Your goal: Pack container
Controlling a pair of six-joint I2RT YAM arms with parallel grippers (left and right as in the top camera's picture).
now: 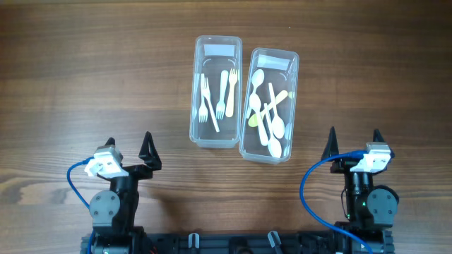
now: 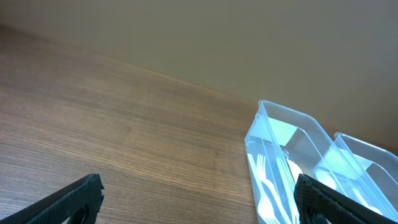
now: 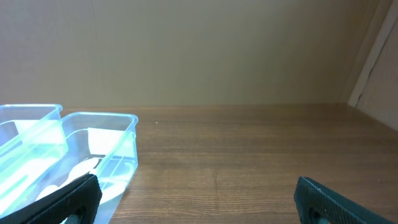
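Note:
Two clear plastic containers stand side by side at the table's middle. The left container (image 1: 195, 106) holds several pale forks (image 1: 221, 92). The right container (image 1: 293, 99) holds several pale spoons (image 1: 268, 113). My left gripper (image 1: 131, 148) is open and empty near the front left, well short of the containers. My right gripper (image 1: 354, 141) is open and empty at the front right. The left wrist view shows the fork container (image 2: 273, 124) to the right of my open jaws (image 2: 199, 196). The right wrist view shows the spoon container (image 3: 124, 140) at the left of my open jaws (image 3: 196, 196).
The wooden table (image 1: 85, 77) carries only the two containers. A plain wall rises behind the table's far edge in both wrist views. Blue cables loop beside each arm base.

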